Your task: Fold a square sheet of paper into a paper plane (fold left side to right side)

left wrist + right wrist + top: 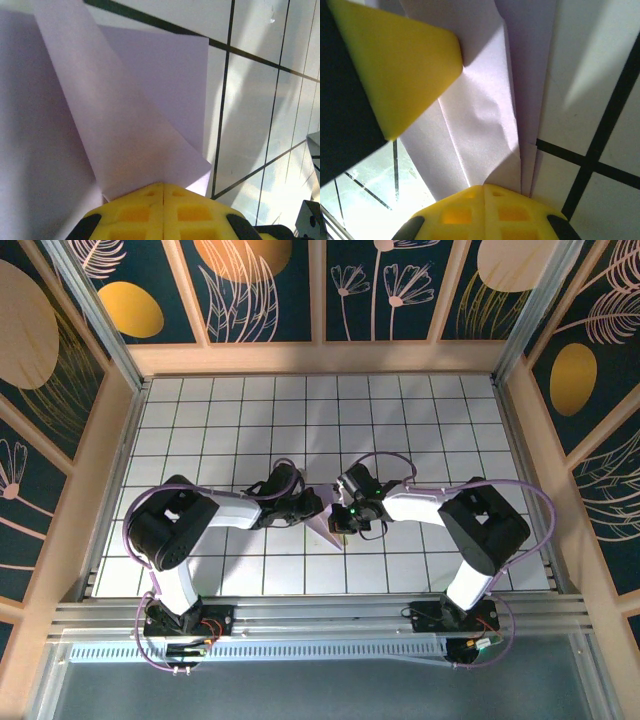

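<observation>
My left hand (pixel 163 189) and right hand (pixel 484 190), both clenched on the paper plane (pixel 326 531), mid-way across the counter (pixel 250 410). Long axis far-to-near, tip toward me, slightly right; far end hidden beneath hands.

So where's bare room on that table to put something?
Free on the table: far tiles by the back wall, and strips outside the left arm and right arm. Crowded: the middle, where left end effector and right end effector pinch the paper.

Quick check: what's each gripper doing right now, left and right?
The left gripper is closed, pinching the paper.
The right gripper is closed, pinching the same paper.
</observation>
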